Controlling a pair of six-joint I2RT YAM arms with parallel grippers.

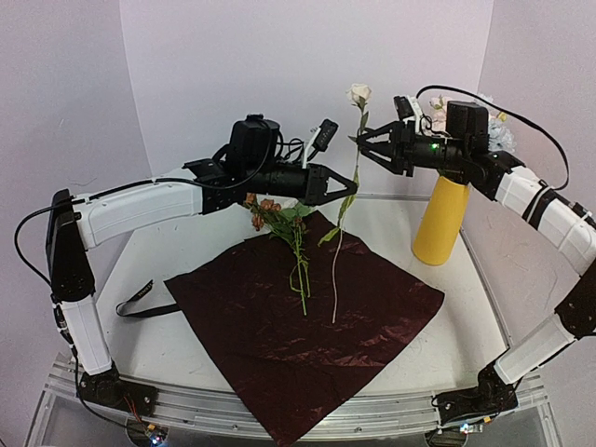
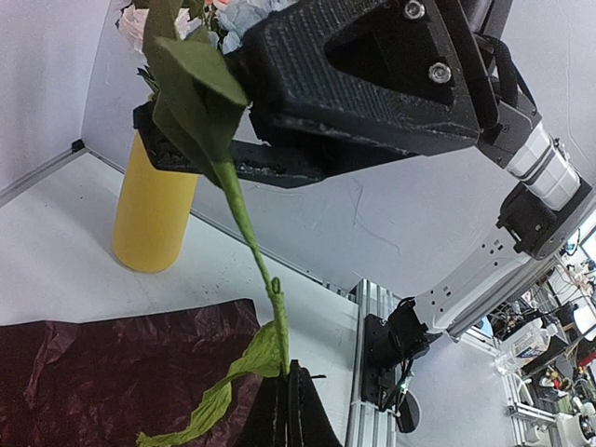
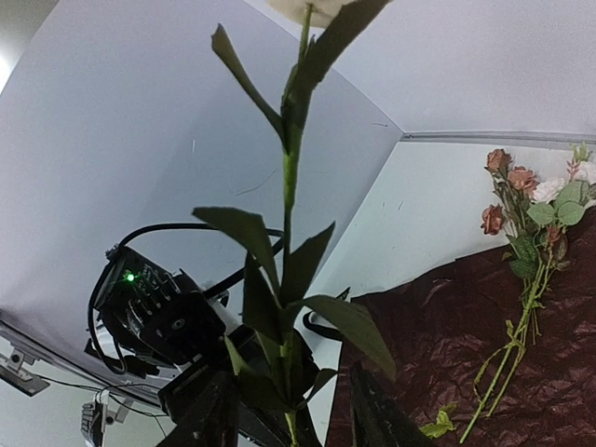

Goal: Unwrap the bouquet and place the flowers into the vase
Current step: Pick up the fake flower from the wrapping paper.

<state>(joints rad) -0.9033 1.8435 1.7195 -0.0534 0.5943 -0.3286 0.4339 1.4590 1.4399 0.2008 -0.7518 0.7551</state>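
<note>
Right gripper (image 1: 359,146) level, apparently astride stem (image 1: 335,270)

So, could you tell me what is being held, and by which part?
A white rose, pinched mid-stem by the left gripper; the right gripper straddles it higher, jaws open.

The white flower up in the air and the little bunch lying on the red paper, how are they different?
The white flower stands upright, pinched by the left gripper; the little bunch lies flat on the dark red wrap. The white flower is one bloom on a long stem; the little bunch has several smaller rust and pale blooms. Both have green leaves, and neither is in the vase.
</note>
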